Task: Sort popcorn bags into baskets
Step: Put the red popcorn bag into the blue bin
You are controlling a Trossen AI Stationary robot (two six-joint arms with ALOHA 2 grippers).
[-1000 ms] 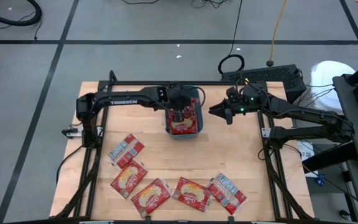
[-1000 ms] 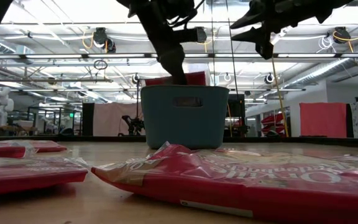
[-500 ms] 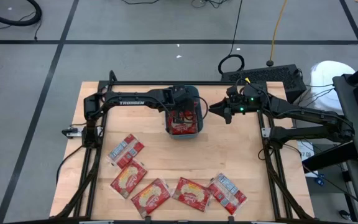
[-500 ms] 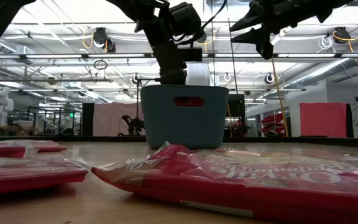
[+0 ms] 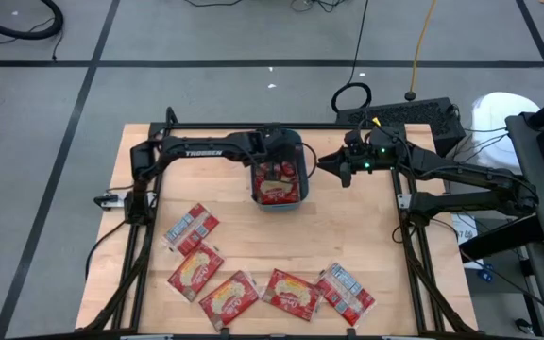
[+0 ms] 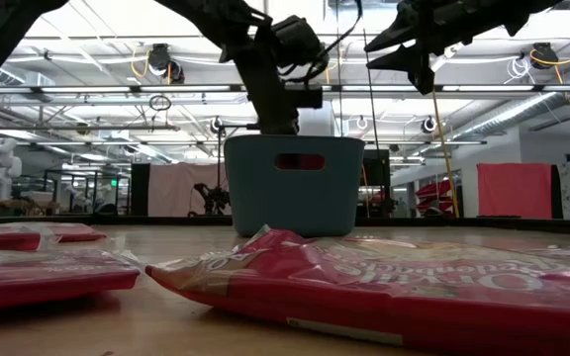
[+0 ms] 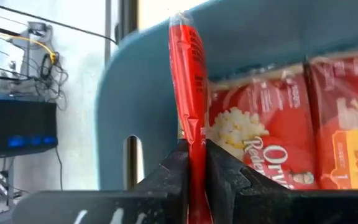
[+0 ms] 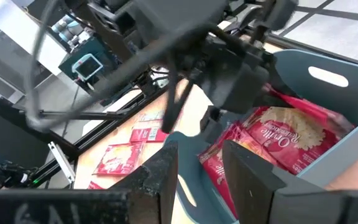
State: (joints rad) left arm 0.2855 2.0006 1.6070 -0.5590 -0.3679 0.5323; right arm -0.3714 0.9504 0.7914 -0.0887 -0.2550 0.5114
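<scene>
Over the teal basket (image 5: 278,178), the left gripper (image 7: 194,163) pinches a popcorn bag (image 7: 188,93) edge-on, long axis pointing into the basket; the right gripper (image 5: 323,166) waits just beside, fingers apart.

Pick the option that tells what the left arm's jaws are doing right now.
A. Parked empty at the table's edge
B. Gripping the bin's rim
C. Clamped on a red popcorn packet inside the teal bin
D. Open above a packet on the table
C: the left gripper pinches a red popcorn packet edge-on, with the teal bin wall and more packets behind it.
</scene>
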